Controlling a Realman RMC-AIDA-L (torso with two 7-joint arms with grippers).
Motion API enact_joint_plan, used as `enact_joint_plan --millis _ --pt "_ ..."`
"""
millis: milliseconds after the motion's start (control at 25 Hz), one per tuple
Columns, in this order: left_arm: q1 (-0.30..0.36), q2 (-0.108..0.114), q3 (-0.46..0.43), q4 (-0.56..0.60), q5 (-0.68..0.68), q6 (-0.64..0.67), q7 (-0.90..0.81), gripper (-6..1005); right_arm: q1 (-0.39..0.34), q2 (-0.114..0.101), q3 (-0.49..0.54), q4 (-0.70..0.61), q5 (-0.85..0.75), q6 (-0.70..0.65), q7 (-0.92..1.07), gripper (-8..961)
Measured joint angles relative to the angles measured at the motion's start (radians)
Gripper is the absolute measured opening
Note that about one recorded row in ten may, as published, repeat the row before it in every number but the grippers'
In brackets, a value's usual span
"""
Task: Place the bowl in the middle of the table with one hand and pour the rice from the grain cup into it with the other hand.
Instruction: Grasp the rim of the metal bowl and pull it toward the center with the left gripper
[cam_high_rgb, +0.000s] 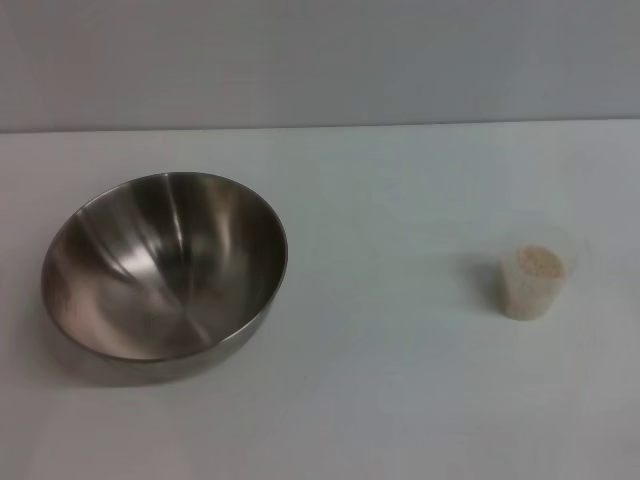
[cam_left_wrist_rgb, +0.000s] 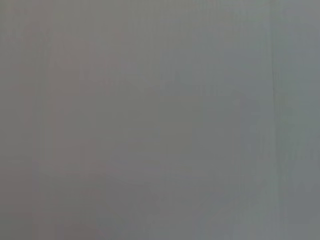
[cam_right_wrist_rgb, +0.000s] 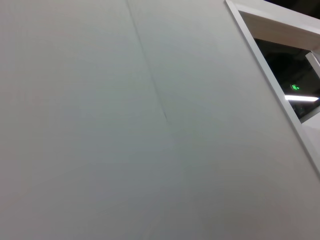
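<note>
In the head view a large stainless-steel bowl (cam_high_rgb: 165, 265) rests on the left part of the white table (cam_high_rgb: 380, 380), its shiny inside facing up. On the right side stands the small clear grain cup (cam_high_rgb: 533, 280), upright and filled partway with cream-coloured rice (cam_high_rgb: 538, 262). Neither gripper nor any arm shows in the head view. Both wrist views show a pale grey wall, with no fingers and none of the task's things.
A pale grey wall (cam_high_rgb: 320, 60) rises behind the table's far edge. Bare tabletop lies between the bowl and the cup. The right wrist view shows a white window frame (cam_right_wrist_rgb: 270, 60) with dark glass at one corner.
</note>
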Motion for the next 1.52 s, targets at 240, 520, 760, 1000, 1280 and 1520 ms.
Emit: enact_joint_plan --millis 240,520,760,1000,1280,1520 --pt "-0.003 0.000 0.000 0.000 0.001 0.001 0.000 844 0.000 0.000 0.001 0.000 0.000 0.001 0.000 819" --pt "-0.014 0.001 0.019 0.004 0.027 0.007 0.008 844 0.002 0.000 -0.002 0.000 0.000 0.001 0.001 818" --pt "-0.040 0.006 0.033 0.032 0.127 0.051 0.018 845 0.006 0.000 -0.005 0.000 0.000 0.006 -0.002 818" --pt "-0.085 0.017 0.035 0.038 0.143 0.073 0.022 845 0.006 0.000 -0.005 0.000 -0.002 0.015 -0.004 818" --pt "-0.178 0.035 -0.056 0.038 0.144 -0.018 0.091 845 0.009 -0.003 -0.005 0.000 -0.006 0.017 -0.004 819" --pt "-0.221 0.051 -0.178 -0.073 0.149 -0.127 0.189 845 0.010 -0.004 -0.006 0.000 -0.008 0.017 0.001 819"
